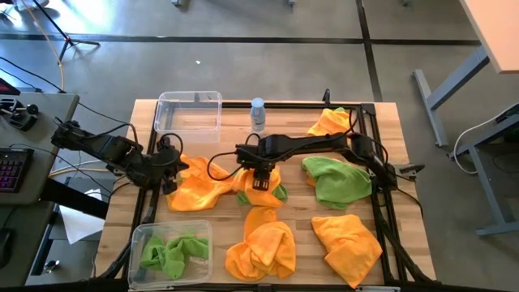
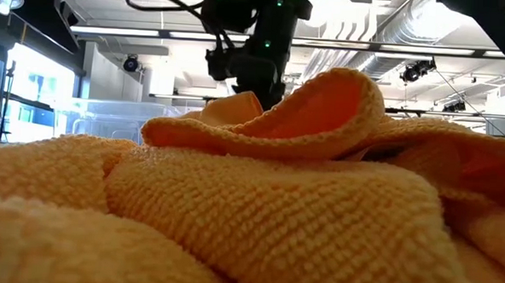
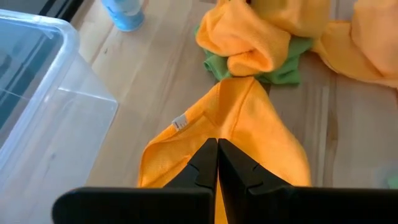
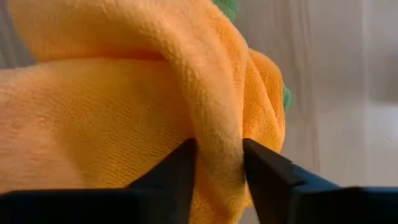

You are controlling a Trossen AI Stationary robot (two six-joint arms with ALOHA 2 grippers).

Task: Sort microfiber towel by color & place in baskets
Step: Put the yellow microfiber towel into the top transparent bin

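Sitting at the worktop's far left corner: one basket (image 1: 188, 112), with a water bottle (image 1: 258, 114) just to its right along the far edge. Resting at the near left corner: the other basket (image 1: 170, 251), holding towels (image 1: 172, 251). Lying spread over the middle and right: more towels (image 1: 341, 180), one (image 1: 331, 122) near the far right corner.

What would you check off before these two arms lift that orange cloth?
1. Left gripper shut empty above the orange towel: not ok.
2. Right gripper pinching a fold of orange cloth: ok.
3. Both holding the same cloth: cannot tell.
4. Small green towel lies under the orange one, may get dragged: not ok.
5. Empty basket free for orange: ok.
6. Water bottle stands clear of the cloth: ok.
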